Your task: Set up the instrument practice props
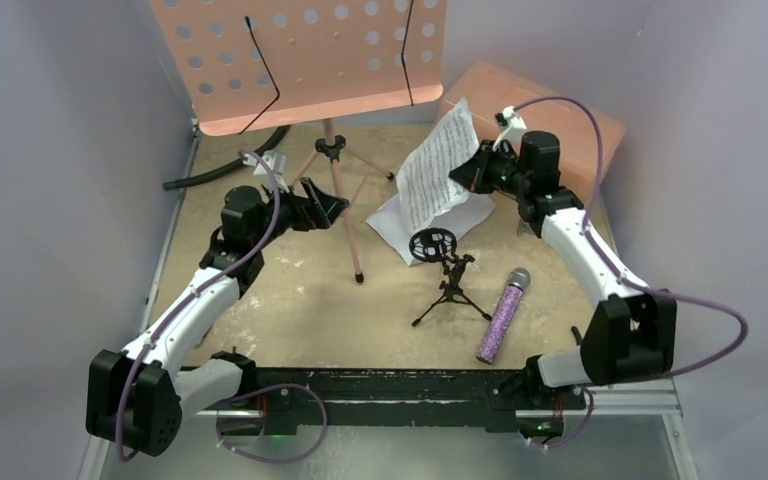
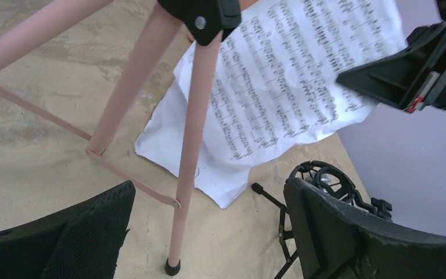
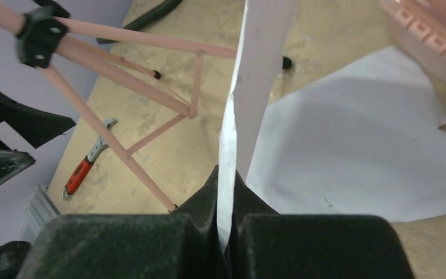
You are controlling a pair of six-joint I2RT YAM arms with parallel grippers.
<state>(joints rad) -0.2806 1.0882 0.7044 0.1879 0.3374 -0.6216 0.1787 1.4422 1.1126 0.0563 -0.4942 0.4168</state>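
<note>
Top view: left gripper (image 1: 330, 203) is spread wide and holds nothing. It sits just left of the stand (image 1: 300, 60) pole, below the hub, with the pink desk above and beyond it. Right gripper (image 1: 472, 170) is clamped on the right edge of a sheet (image 1: 435, 175), which it holds off the table (image 1: 280, 310), tilted, print facing the left arm. A second page (image 1: 388, 222) lies flat under the raised sheet. The mic stand (image 1: 447, 280) is upright, ring on top, nearer the bases than the right gripper and to its left. The mic (image 1: 503, 315) lies flat just right of the mic stand, apart from both grippers. The box (image 1: 570, 115) is behind the right gripper, and a hose (image 1: 222, 172) lies beyond the left one.

Left wrist: fingers (image 2: 93, 238) are far apart, nothing touching the pads. One stand (image 2: 187, 168) leg runs down ahead between them, its foot on the table. The sheet (image 2: 290, 75) is ahead and to the right, with the right gripper (image 2: 400, 78) at its far edge. The mic stand (image 2: 325, 177) ring shows just past the right finger.

Right wrist: jaws are fully together on the sheet (image 3: 250, 87), seen edge-on rising from the pads. The flat page (image 3: 354, 145) is ahead-right and the stand (image 3: 122, 75) legs ahead-left. A wrench (image 3: 84, 165) lies on the table far left. A box (image 3: 435, 29) corner shows at upper right.
</note>
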